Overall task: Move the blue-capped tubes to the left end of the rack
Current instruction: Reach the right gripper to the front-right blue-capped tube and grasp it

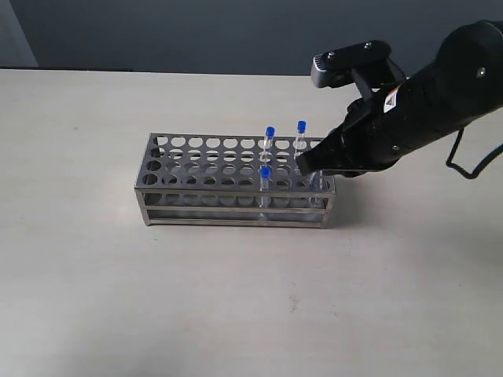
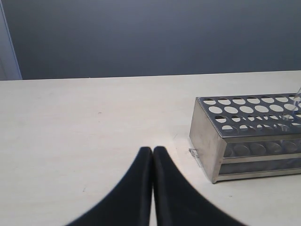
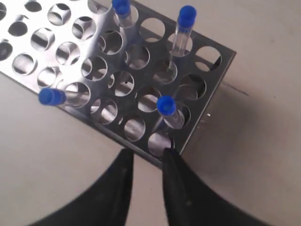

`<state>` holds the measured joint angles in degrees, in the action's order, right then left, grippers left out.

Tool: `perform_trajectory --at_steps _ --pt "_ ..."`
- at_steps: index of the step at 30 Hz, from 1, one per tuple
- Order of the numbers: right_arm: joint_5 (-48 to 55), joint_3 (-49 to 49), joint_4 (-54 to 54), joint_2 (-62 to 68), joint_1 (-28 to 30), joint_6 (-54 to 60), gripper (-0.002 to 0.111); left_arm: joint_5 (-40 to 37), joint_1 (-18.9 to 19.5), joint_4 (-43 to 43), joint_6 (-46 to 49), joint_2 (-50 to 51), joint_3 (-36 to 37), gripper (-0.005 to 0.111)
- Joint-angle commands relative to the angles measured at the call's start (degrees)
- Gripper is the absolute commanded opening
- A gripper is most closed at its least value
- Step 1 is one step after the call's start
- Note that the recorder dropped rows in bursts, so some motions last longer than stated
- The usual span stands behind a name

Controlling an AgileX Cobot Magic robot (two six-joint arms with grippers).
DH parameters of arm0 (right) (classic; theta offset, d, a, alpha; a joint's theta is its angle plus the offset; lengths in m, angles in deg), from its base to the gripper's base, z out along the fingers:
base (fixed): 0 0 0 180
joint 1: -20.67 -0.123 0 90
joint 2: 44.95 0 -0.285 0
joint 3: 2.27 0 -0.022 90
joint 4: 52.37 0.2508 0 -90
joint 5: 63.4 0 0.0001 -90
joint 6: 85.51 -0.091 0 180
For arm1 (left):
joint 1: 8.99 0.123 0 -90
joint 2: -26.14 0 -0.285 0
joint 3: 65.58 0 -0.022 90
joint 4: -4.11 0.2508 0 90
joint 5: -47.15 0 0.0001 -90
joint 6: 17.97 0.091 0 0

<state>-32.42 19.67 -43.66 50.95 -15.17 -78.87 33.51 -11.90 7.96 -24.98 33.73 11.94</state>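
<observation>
The grey metal rack (image 1: 220, 191) stands mid-table. In its right half stand blue-capped tubes: two at the back (image 1: 269, 135) (image 1: 301, 128) and one in the front row (image 1: 265, 174). My right gripper (image 1: 303, 164) hangs low over the rack's right end and hides a fourth tube there. The right wrist view shows all four blue caps (image 3: 121, 5) (image 3: 187, 13) (image 3: 51, 96) (image 3: 165, 104) above the rack (image 3: 210, 92). The right gripper (image 3: 146, 157) is open and empty, just short of the nearest tube. My left gripper (image 2: 152, 149) is shut and empty, off the rack's (image 2: 204, 141) left end.
The rack's left-hand holes (image 1: 177, 153) hold no tubes. Pale tabletop (image 1: 236, 298) surrounds the rack on all sides. A dark wall (image 1: 196, 31) runs behind the table's far edge. A black cable (image 1: 471, 161) hangs from the right arm.
</observation>
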Motion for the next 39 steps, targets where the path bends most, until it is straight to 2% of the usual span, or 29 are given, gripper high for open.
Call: perform_trajectory --at_steps 1,2,10,27,29,31,33,34,39 --pt "-3.5 -0.4 1.5 0.2 -0.2 -0.2 0.047 0.4 -0.6 0.1 0.0 0.2 -0.3 0.001" --pt "-4.0 -0.4 1.5 0.2 -0.2 -0.2 0.049 0.4 -0.6 0.1 0.0 0.2 -0.3 0.001" --pt "-11.2 -0.4 -1.6 3.6 -0.2 -0.2 0.045 0.4 -0.6 0.1 0.0 0.2 -0.3 0.001" --pt "-14.9 -0.4 -2.2 9.3 -0.2 -0.2 0.045 0.4 -0.6 0.1 0.0 0.2 -0.3 0.001" --pt "-14.9 -0.4 -2.2 9.9 -0.2 -0.2 0.038 0.4 -0.6 0.1 0.0 0.2 -0.3 0.001" --pt "-14.9 -0.4 -2.2 9.9 -0.2 -0.2 0.024 0.4 -0.6 0.1 0.0 0.2 -0.3 0.001" --pt "-15.1 -0.4 -2.5 9.9 -0.2 -0.2 0.004 0.4 -0.6 0.1 0.0 0.2 -0.3 0.001" --pt "-15.1 -0.4 -3.0 9.8 -0.2 -0.2 0.000 0.4 -0.6 0.1 0.0 0.2 -0.3 0.001" --pt "-14.5 -0.4 -4.5 8.2 -0.2 -0.2 0.000 0.4 -0.6 0.1 0.0 0.2 -0.3 0.001"
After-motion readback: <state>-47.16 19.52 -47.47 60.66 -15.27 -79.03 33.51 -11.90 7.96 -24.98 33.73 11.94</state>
